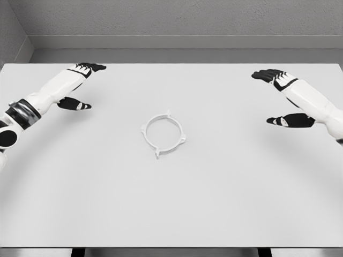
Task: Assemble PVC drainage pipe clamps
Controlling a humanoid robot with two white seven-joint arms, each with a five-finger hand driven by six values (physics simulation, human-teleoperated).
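Closest to my camera is the bare front stretch of the white surface point(171, 214), running wide from edge to edge. Just beyond it, right around the middle, I see the pipe clamp point(164, 133): a thin white ring lying flat, with small tabs sticking out around its rim (four, as far as I can count). It sits alone, touching neither hand.

My left hand point(80, 85) hangs over the far left of the surface, arm coming in from the lower left, a dark band around the white forearm. Its black fingers point(92, 67) stretch forward, the thumb splayed off below, and it holds nothing: spread and relaxed.

My right hand point(281, 96) mirrors it on the far right, well apart from the clamp. Its dark fingers point(266, 75) reach out toward the far edge, thumb dropped low, palm loose and empty.

The clamp lies roughly between the two hands, a little nearer me than either. Behind the surface, a grey wall point(177, 19) closes off the view.
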